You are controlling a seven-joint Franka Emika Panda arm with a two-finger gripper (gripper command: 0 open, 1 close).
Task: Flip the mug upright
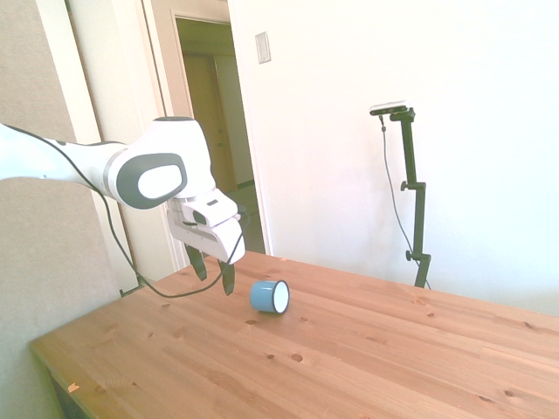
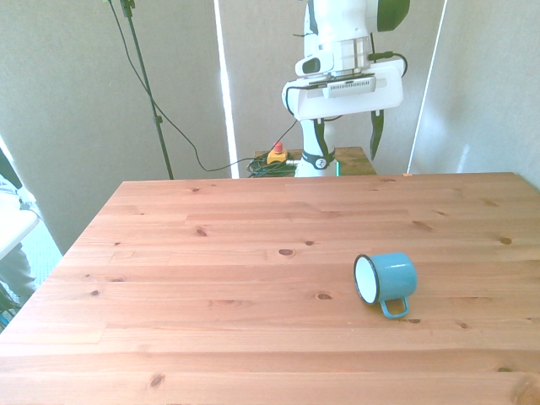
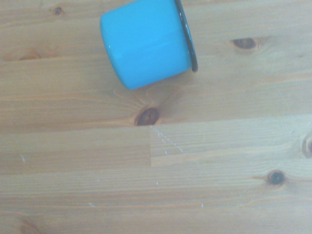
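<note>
Your mug (image 2: 386,278) lies on its side on the wooden table (image 2: 211,278), white mouth facing nine o'clock in the front view, handle toward six. Your gripper (image 2: 345,139) hangs above the table toward twelve, fingers apart, holding nothing.

bare table (image 2: 211,253) all around mug (image 2: 388,277)

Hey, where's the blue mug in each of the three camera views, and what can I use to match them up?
Side view: the mug lies on its side near the middle, just right of the tool.
Front view: lower right of centre, mouth toward the front view's left, handle toward the camera.
Wrist view: seen from above, cut off at one edge.
Shared landmark: the mug's thin dark rim.
</note>
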